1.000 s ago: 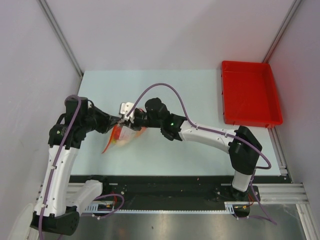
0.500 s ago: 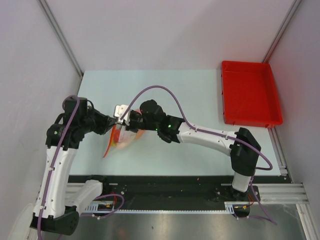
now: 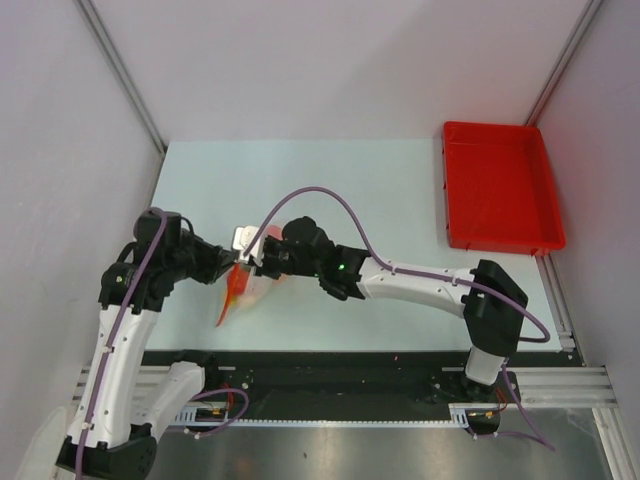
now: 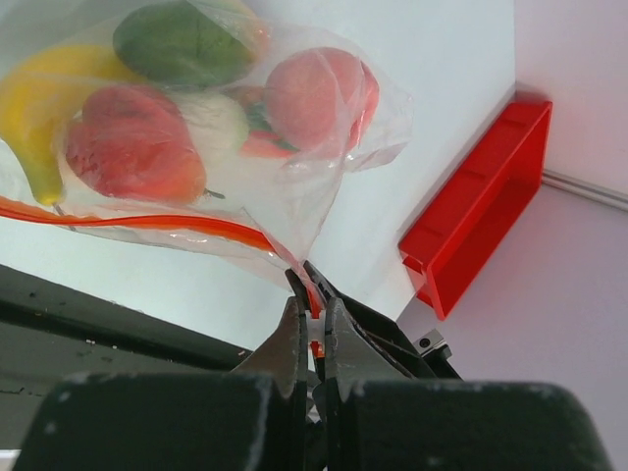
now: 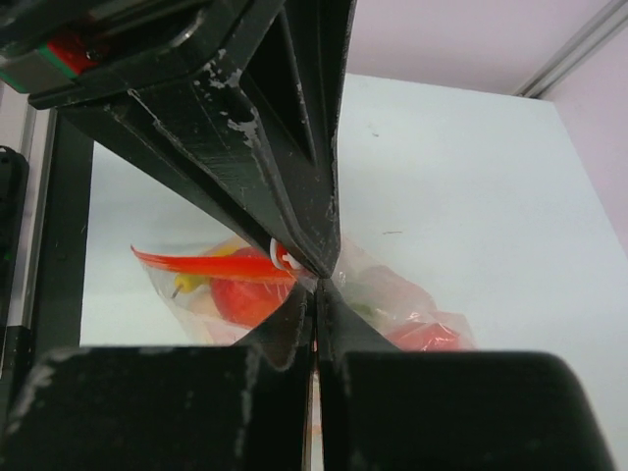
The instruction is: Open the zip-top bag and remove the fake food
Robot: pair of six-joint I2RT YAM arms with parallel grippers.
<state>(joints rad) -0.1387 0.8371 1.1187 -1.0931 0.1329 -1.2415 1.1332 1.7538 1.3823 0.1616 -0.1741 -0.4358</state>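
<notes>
Pinching the zip-top bag (image 3: 236,293) at its mouth from both sides, food not yet out.

Top external view: the bag hangs at the front left of the surface (image 3: 380,190), between the left arm (image 3: 125,330) and the right arm (image 3: 420,285). Their jaws meet at its upper edge, and the red tray (image 3: 500,187) sits well apart at the far right.
Left wrist view: the left jaws are narrow, clamped on one end of the zip strip (image 4: 186,224), which runs away leftward. The fake food (image 4: 137,147) is bunched in the bag beyond it.
Right wrist view: the right jaws are pressed together on the plastic at the strip, whose long axis also leads left. Both arms are equally near, so opening likely needs a pull across the strip.
</notes>
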